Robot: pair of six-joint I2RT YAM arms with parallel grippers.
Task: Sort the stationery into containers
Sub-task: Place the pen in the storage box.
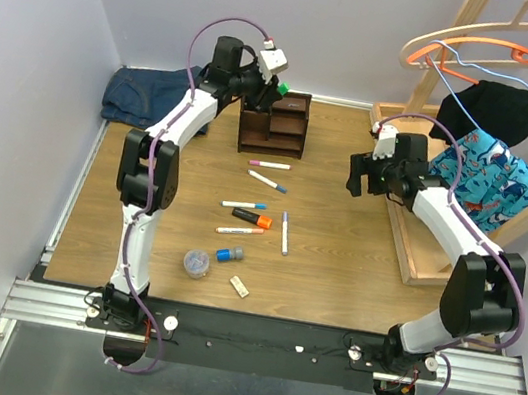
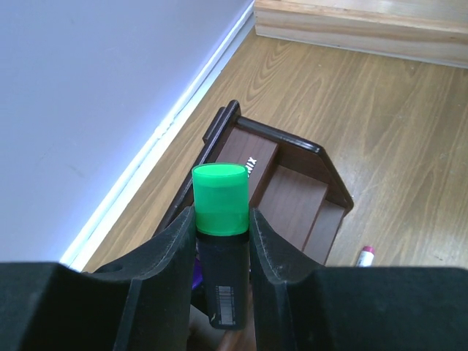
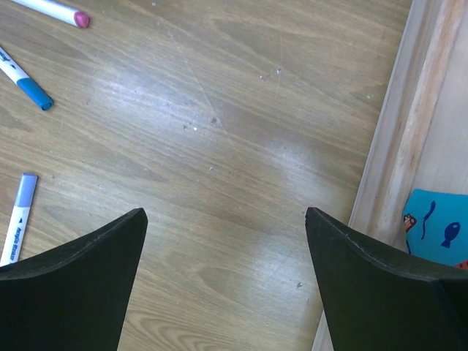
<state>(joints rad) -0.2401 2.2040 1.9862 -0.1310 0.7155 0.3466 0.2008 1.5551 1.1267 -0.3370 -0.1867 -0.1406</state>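
The brown wood-grain counter (image 1: 335, 260) carried a small dark brown wooden desk organiser (image 1: 278, 124) at its far middle, with a taller section at one end and stepped open shelves beside it. In the left wrist view the shelves (image 2: 292, 197) looked bare.

The left fingers (image 2: 172, 256) were clamped on a green-capped highlighter with a black body (image 2: 219, 219). It was held cap-up above the organiser's taller end. A small white barcode label showed on its barrel.

The right fingers (image 3: 80, 278) stood wide apart over bare counter, near the edge of a big light-wood tray (image 3: 395, 146).

Loose on the counter in front of the organiser lay:
- a slim white marker with a pink cap (image 1: 269, 165)
- a white marker with a blue cap (image 1: 268, 181)
- a second blue-capped marker (image 1: 243, 205)
- an orange-and-black highlighter (image 1: 252, 218)
- a purple-capped marker (image 1: 284, 232)
- a marker with a reddish tip (image 1: 239, 231)

Nearer the arm bases were a small clear round tub (image 1: 196, 263), a short blue-grey cylinder (image 1: 229, 254) just beside it, and a small beige block (image 1: 239, 286).

The held highlighter's lower end showed plainly between the fingers. The taller section's inside was hidden behind it, so whether the highlighter touched the organiser could not be told. In the right wrist view, the picture's edge cut off all three markers that showed.
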